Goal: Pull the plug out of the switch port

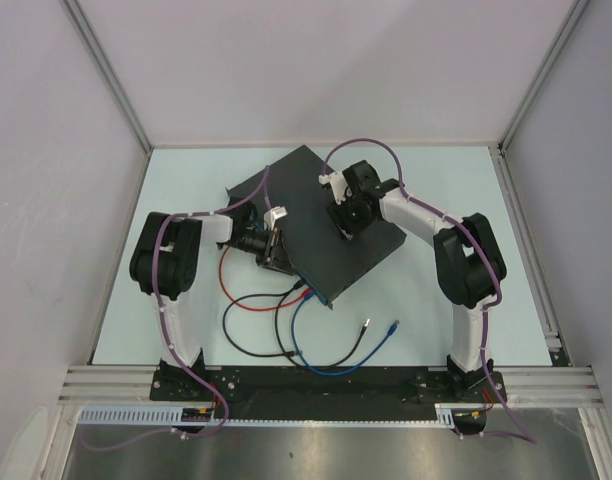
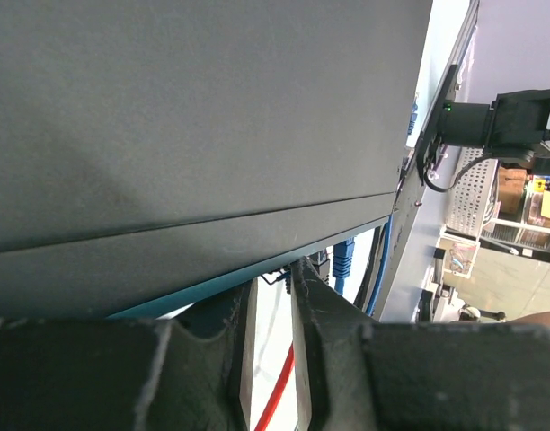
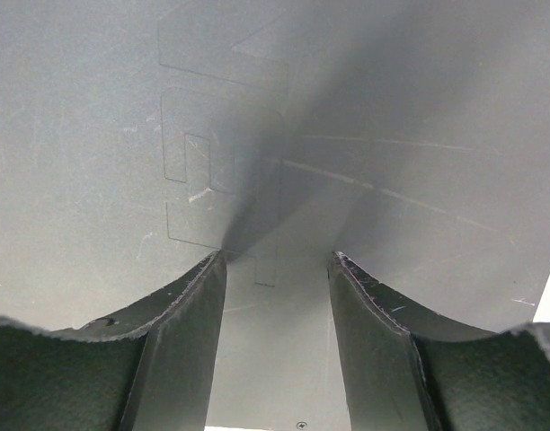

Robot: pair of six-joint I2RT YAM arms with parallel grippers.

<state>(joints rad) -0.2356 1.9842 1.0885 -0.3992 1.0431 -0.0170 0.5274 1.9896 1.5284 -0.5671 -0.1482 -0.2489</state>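
The switch (image 1: 321,215) is a flat dark grey box lying askew mid-table, its blue-teal socket edge (image 2: 203,289) facing near-left. A blue cable and a black cable are plugged in near its near corner (image 1: 302,290); the blue plug (image 2: 344,256) shows in the left wrist view. My left gripper (image 1: 274,250) sits at the socket edge. In its own view the gripper (image 2: 270,280) has its fingers a narrow gap apart with something most likely held. A red cable (image 2: 279,386) shows through the gap. My right gripper (image 1: 344,218) is open, tips down on the switch's top (image 3: 277,256).
Red (image 1: 236,300), black (image 1: 276,335) and blue (image 1: 316,365) cables loop on the table in front of the switch. The loose ends of the black cable (image 1: 366,323) and the blue cable (image 1: 393,326) lie near the front. Grey walls enclose the table.
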